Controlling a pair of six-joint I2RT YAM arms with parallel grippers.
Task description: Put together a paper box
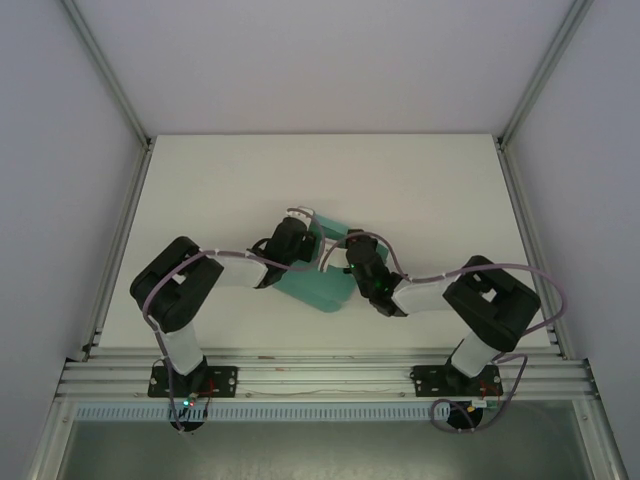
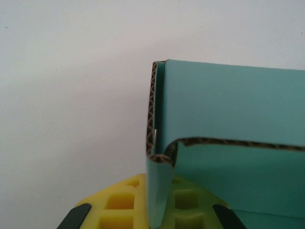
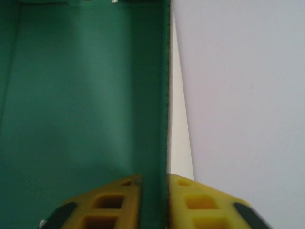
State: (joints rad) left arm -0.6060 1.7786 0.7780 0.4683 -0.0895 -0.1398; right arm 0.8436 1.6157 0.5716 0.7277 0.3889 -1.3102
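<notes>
Squarely mid-table, a half-folded teal paper box (image 1: pixel 305 288) sits between the two pincers on the smooth white table (image 1: pixel 220 190).
It is thin corrugated board (brown fluted edges, matte teal faces), and in the left wrist view one wall (image 2: pixel 228 105) is folded over double with a rounded bend. The left gripper (image 2: pixel 157 202) is clamped tight on that doubled wall, its yellow, waffle-holed fingers (image 2: pixel 119 207) on either face. The right gripper (image 3: pixel 155 193) straddles a straight upright wall (image 3: pixel 86 95) at a narrow gap; whether it actually pinches, I cannot tell.
</notes>
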